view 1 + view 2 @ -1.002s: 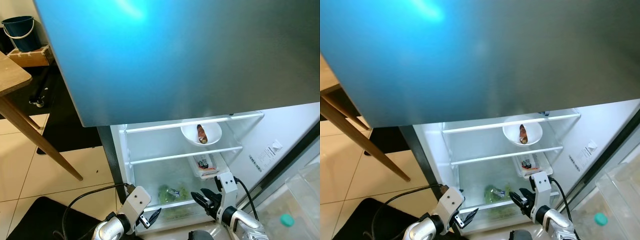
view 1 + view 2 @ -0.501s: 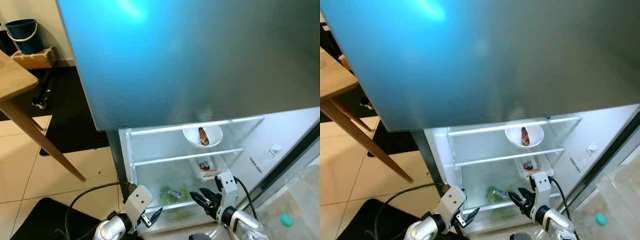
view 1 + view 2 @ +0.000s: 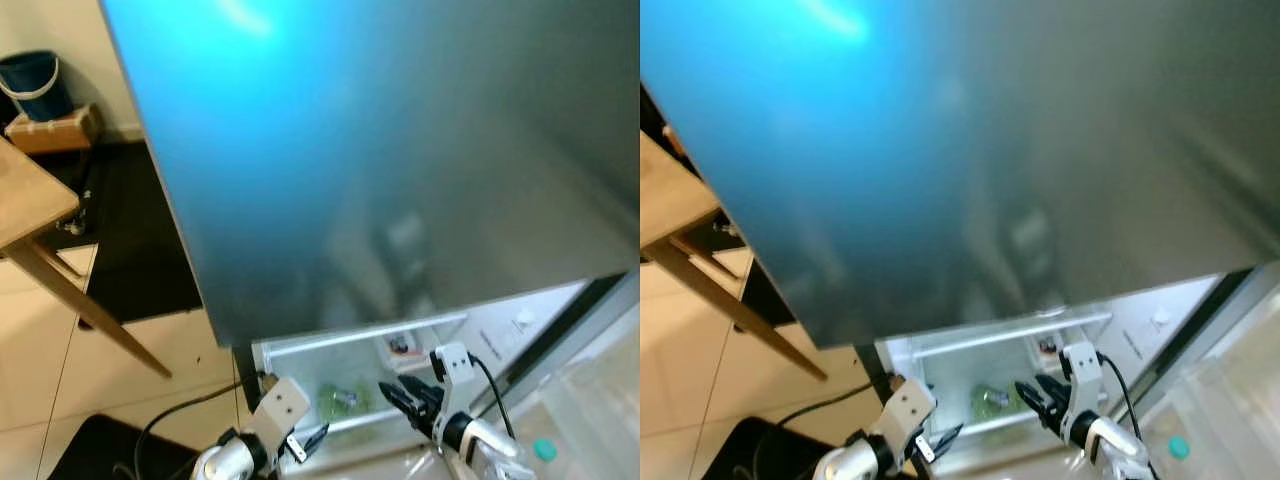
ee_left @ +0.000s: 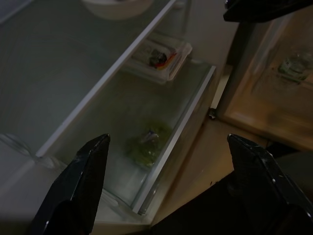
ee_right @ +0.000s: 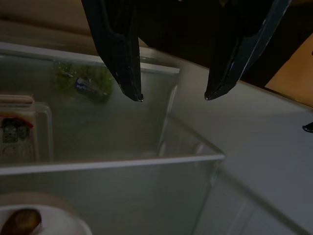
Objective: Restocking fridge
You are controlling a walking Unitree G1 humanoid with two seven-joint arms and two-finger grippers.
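The fridge [image 3: 400, 150] stands open below its big blue-grey upper door, and inside, a bag of green vegetables [image 4: 146, 144] lies in the bottom drawer [image 4: 190, 112], a flat packaged tray [image 4: 159, 55] sits on the glass shelf [image 4: 105, 81] above it, and a white bowl [image 5: 44, 218] holding a brown item rests on a higher shelf. The left end effector [image 3: 305, 442] hangs low in front of the drawer with its fingers spread wide and empty. The right end effector [image 3: 405, 398] is just before the shelves, its fingers apart and holding nothing, while a wooden worktop [image 3: 30, 200] stands well off to the robot's left.
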